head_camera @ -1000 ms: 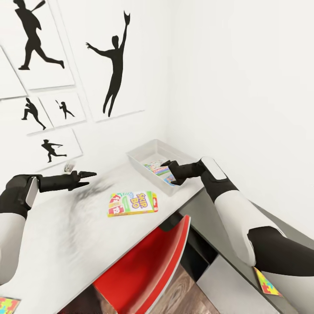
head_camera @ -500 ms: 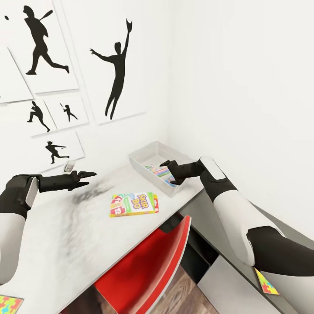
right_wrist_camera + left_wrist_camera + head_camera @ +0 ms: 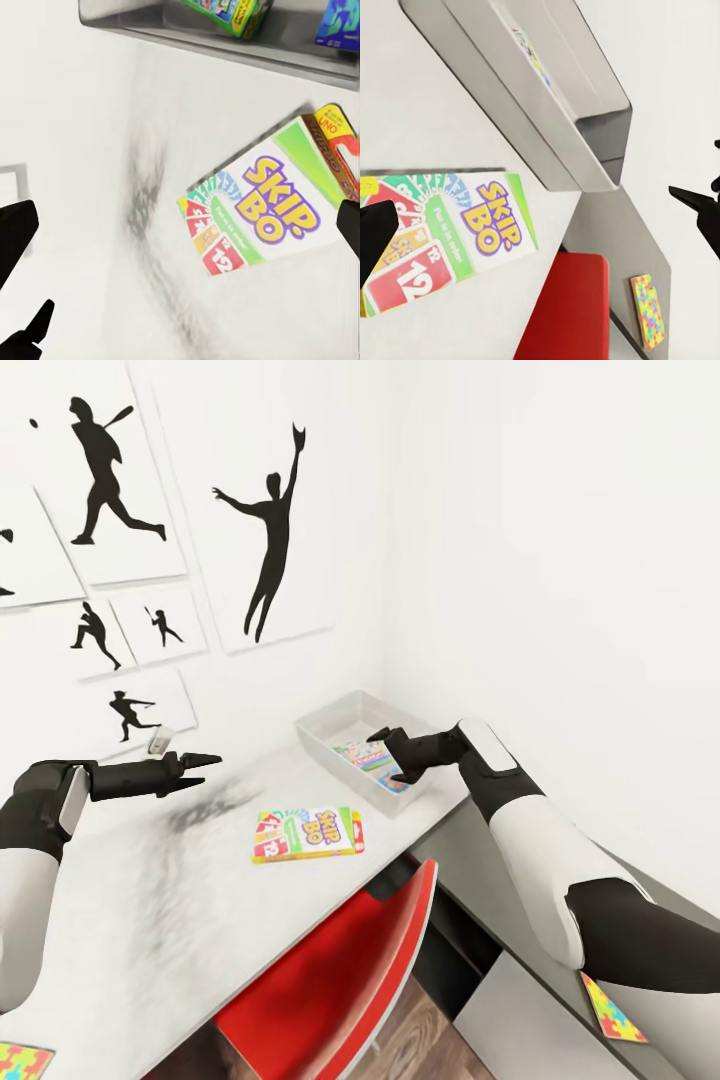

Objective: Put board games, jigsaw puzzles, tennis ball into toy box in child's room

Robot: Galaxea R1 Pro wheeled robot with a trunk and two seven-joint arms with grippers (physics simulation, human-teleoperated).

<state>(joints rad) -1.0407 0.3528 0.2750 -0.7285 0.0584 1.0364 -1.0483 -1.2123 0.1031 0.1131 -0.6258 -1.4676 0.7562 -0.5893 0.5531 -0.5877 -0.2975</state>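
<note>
Head view: a light grey desk [image 3: 150,900] runs along a white wall hung with black silhouette sports pictures [image 3: 268,525]. The toy box [image 3: 330,732], a shallow pale grey bin, sits at the far corner of the desk with its long axis running away toward the side wall; colourful game boxes [image 3: 372,758] lie inside it. A flat Skip-Bo game box [image 3: 307,832] lies face up on the desk just in front of the toy box, apart from it, its long axis running side to side along the desk edge. A red chair [image 3: 335,985] is tucked under the desk below this box. The right gripper [image 3: 385,752] hovers over the near end of the toy box, fingers parted and empty. The left gripper [image 3: 205,764] hangs above the desk, well apart from the game box, fingers open and holding nothing. One jigsaw puzzle [image 3: 614,1010] lies on the darker desk section beside the right arm; another [image 3: 22,1060] lies at the desk's near left edge.
</note>
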